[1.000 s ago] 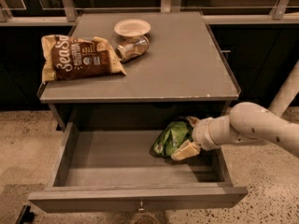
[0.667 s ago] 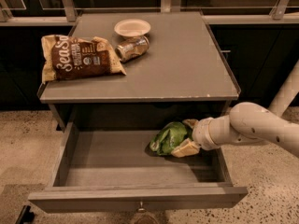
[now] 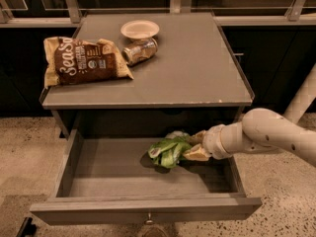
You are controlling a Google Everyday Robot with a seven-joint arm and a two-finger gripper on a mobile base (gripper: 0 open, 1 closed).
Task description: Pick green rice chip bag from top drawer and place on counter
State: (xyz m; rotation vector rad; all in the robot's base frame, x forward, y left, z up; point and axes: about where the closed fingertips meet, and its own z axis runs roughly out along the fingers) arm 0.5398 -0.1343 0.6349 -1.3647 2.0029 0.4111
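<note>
Green rice chip bag (image 3: 168, 152): crinkled, right of centre inside open top drawer (image 3: 148, 209), below counter (image 3: 197, 68). Gripper (image 3: 193, 146) pinches its right end.

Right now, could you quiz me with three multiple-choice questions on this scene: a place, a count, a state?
1. Where is the green bag? A on the floor B in the open drawer C on a shelf
2. How many things lie on the counter? A one B three C five
3. What is the hand doing? A gripping the green bag B hanging empty C closing the drawer
Answers: B, drawer walls surround it; B, brown bag, bowl, can; A, fingers clamp the bag in the drawer.
</note>
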